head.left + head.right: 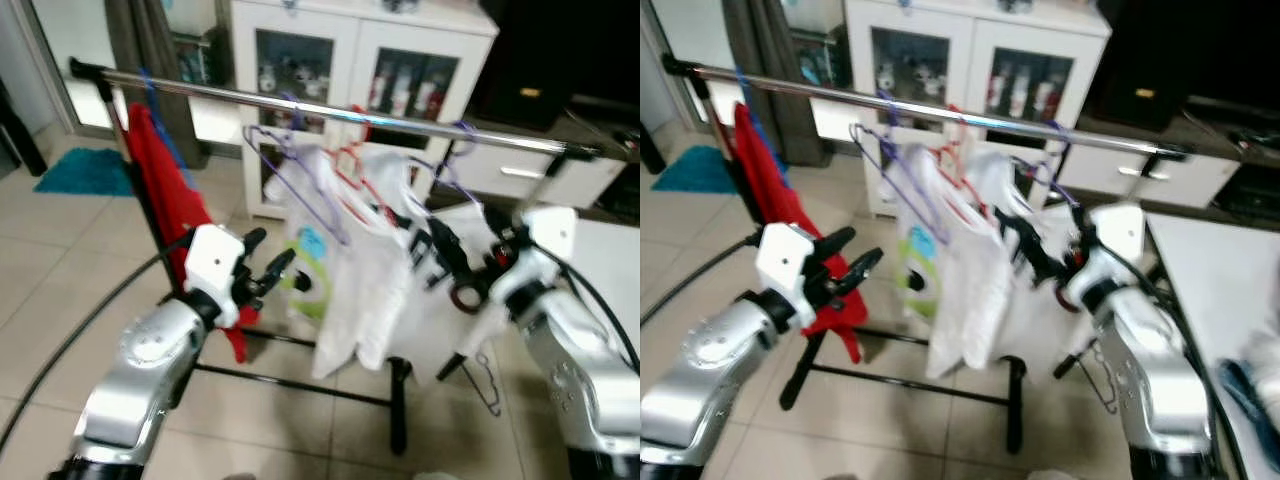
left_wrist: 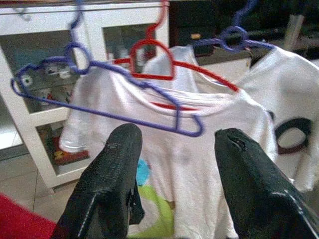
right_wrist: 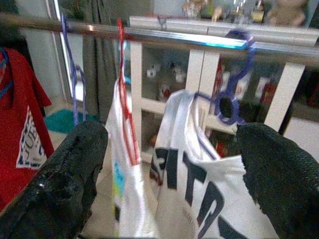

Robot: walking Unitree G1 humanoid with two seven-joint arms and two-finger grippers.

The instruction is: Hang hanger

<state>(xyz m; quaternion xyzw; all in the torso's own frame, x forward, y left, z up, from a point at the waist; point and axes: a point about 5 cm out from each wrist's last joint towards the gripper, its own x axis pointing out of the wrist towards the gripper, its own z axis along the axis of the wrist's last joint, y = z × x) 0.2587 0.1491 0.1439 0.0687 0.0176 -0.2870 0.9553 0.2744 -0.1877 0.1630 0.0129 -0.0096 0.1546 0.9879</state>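
Hanger point(image 3: 233, 74) hooked on rail point(image 3: 164, 37), fingers point(image 3: 75, 164) spread.

Hangers point(image 1: 300, 175) on rail point(image 1: 330, 108), seemingly.

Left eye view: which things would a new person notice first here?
The metal clothes rail crosses the view, with white T-shirts on red and purple hangers at its middle and a red shirt at its left end. Both grippers, left and right, are raised, open, before the white shirts.
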